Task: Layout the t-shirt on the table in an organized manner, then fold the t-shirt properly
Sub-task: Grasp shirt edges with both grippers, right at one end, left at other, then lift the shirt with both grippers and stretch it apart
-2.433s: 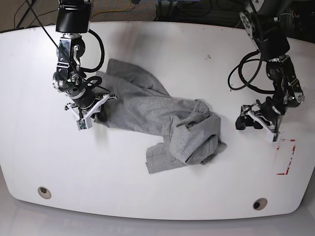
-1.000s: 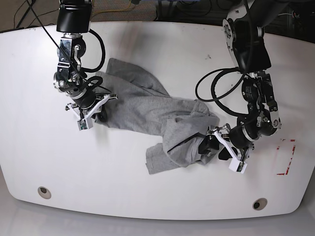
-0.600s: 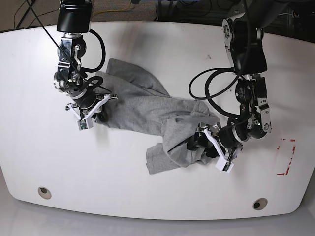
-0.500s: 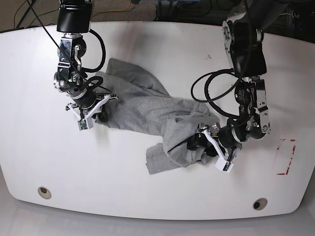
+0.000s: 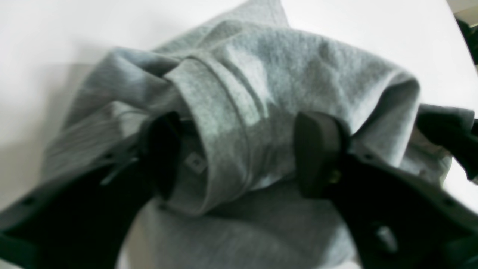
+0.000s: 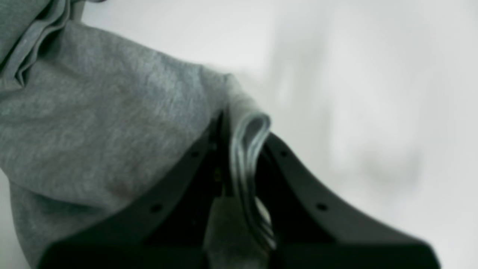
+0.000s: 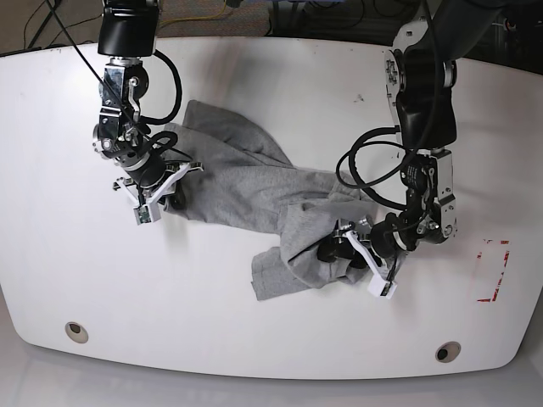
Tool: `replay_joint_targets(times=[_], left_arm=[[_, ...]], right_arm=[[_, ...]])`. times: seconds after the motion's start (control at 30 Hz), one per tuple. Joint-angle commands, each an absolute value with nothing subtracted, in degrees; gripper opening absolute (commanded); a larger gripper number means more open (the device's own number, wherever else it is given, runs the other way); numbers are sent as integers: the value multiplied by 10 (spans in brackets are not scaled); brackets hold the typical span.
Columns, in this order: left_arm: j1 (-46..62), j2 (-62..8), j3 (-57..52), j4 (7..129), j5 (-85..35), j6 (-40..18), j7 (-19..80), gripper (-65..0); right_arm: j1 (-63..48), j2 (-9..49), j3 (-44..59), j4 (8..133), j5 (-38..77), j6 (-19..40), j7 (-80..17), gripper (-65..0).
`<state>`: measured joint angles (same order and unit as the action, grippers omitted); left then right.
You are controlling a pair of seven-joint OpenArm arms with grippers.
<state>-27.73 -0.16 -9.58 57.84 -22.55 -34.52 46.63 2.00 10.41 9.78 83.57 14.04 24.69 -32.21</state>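
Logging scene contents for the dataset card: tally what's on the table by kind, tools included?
t-shirt: 1, grey
tools: 0
round grommet holes: 2, one and another
red tape mark: 1
Total: 4, all on the white table

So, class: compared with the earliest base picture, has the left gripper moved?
Yes. The left gripper has moved away from the red tape mark towards the bunched end of the t-shirt, which its open jaws now straddle.
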Motion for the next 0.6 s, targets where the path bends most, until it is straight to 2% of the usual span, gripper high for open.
replay_joint_targets(times=[0.0, 0.13, 0.27, 0.37, 0.47, 0.57], left_arm=[[-308, 2, -94, 568, -237, -348, 452, -317], [-320, 2, -89, 540, -237, -348, 451, -393], [-320, 2, -80, 544, -237, -347, 451, -433], [-320, 2, -73, 558, -237, -346, 451, -518], [-319, 0, -51, 569, -237, -346, 451, -635], [-319, -1, -30, 576, -240, -346, 453, -642]], right_arm=[[29, 109, 102, 846, 151, 250, -311, -650], [29, 109, 102, 846, 151, 250, -311, -650], [29, 109, 102, 846, 151, 250, -311, -650], [29, 109, 102, 847, 151, 250, -311, -650], [29, 109, 102, 848, 151, 250, -311, -650], [29, 109, 102, 849, 151, 250, -311, -650]])
